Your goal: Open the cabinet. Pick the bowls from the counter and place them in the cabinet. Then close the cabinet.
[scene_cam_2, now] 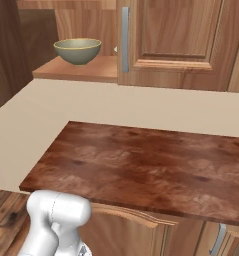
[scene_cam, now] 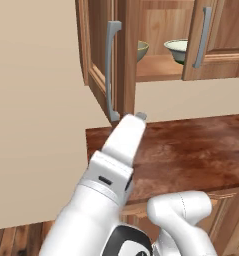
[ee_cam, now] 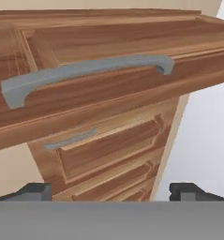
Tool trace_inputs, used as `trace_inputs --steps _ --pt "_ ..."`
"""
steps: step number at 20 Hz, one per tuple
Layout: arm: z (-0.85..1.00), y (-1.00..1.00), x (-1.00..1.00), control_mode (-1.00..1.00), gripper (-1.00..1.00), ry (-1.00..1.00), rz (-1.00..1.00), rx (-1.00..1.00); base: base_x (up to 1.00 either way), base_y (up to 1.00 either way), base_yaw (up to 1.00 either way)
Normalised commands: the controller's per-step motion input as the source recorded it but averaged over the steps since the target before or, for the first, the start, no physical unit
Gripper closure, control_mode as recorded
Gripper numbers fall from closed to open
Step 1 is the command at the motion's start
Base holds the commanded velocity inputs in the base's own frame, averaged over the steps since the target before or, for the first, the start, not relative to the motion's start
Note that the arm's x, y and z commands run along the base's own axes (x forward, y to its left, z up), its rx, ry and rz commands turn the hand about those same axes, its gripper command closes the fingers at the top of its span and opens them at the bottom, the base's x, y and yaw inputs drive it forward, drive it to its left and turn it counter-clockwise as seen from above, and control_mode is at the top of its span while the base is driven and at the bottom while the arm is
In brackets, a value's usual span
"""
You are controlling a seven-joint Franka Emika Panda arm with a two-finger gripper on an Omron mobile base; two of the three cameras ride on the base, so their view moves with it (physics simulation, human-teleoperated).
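Observation:
The cabinet (scene_cam: 161, 20) hangs on the wall with its left door (scene_cam: 97, 55) swung wide out and its right door (scene_cam: 218, 35) shut. Both bowls stand on its shelf (scene_cam: 158, 67): the olive-tan one (scene_cam: 142, 49) (scene_cam_2: 77, 51) and the pale white-green one (scene_cam: 177, 49). My gripper (scene_cam: 139, 117) is raised just below the left door's lower end, close to its grey bar handle (scene_cam: 111, 70). In the hand view that handle (ee_cam: 85, 70) runs across the picture, and the gripper (ee_cam: 111, 192) stands open with nothing between its fingertips (ee_cam: 33, 191). The counter (scene_cam: 191, 150) (scene_cam_2: 141, 165) lies below.
A beige wall (scene_cam: 36, 125) stands left of the counter and behind it. Base cabinets sit under the counter's front edge, one with a short grey handle (scene_cam_2: 218, 237). The right door's handle (scene_cam_2: 125, 40) hangs next to the shelf opening. Wood floor (scene_cam_2: 6, 215) shows at the lower left.

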Motion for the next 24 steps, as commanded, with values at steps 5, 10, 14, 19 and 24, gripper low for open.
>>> trace_inputs --steps 5,10,14,19,24 --pt "-0.20 0.32 0.68 -1.00 -1.00 0.00 -0.09 -0.19 0.00 0.00 0.00" --pt "-0.19 0.19 0.78 -1.00 -1.00 0.04 -0.02 -0.15 0.00 0.00 0.00" --pt "-0.23 0.14 0.71 -1.00 -1.00 0.08 0.00 -0.12 0.00 0.00 0.00" --pt "-0.04 0.01 0.32 -1.00 -1.00 0.07 -0.01 -0.11 0.00 0.00 0.00" --pt "0.00 -0.21 0.11 -1.00 -1.00 0.14 0.00 -0.07 0.00 0.00 0.00"
